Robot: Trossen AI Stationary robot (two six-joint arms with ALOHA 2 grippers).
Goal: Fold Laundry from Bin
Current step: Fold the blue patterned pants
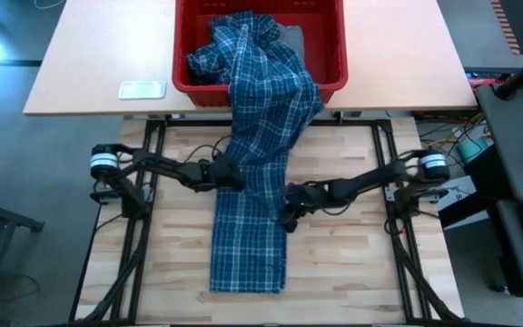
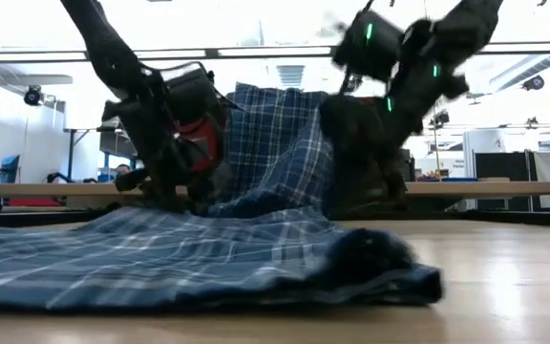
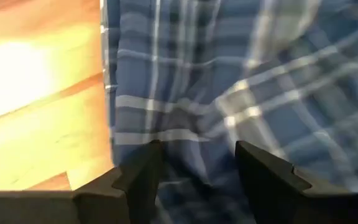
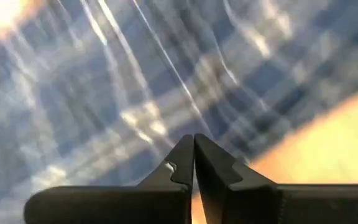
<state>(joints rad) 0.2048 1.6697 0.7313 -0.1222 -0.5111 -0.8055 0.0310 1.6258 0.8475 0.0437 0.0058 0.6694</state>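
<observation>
I see the plaid shirt (image 1: 260,136) draped out of the red bin (image 1: 330,54) and down the table (image 1: 352,282), its long axis running away from both arms. My left gripper (image 1: 231,177) touches its left edge, jaws partly apart with cloth between them. My right gripper (image 1: 289,215) sits at the right edge, pressed shut, apparently empty. A grey garment (image 1: 291,38) lies in the bin beyond.
</observation>
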